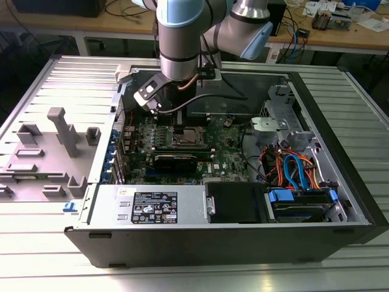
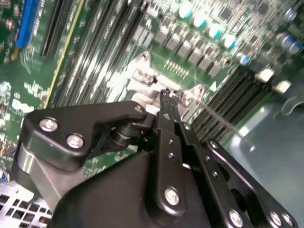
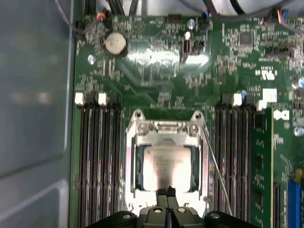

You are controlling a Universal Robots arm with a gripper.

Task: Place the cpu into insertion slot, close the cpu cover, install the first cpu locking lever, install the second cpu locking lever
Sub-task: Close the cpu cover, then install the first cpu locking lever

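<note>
An open computer case (image 1: 213, 243) lies on its side on a ribbed metal table (image 1: 36, 243). The arm (image 1: 179, 36) comes down into it from above, near the exterior view's left half of the green board (image 1: 228, 152). The insertion slot (image 1: 185, 139) sits just below the arm's wrist.

In the first wrist view, banks of long black memory slots (image 3: 97, 161) flank the socket on both sides, and a round coin battery (image 3: 115, 43) sits farther off on the board. The cover (image 3: 164, 127) lies down flat over the slot. The cpu (image 3: 165, 164) rests inside and shows silver-grey through the cover's window. A thin wire lever (image 3: 216, 168) runs at a slant just beside the cover, between it and one bank of memory slots.

The gripper (image 3: 166, 192) is at the middle of the cover's edge opposite its hinge side, right at the rim of the cpu. Its two black fingers are pressed together with nothing visible between them. In the second wrist view the fingertips (image 2: 166, 95) meet just above the bright metal of the socket frame.
</note>
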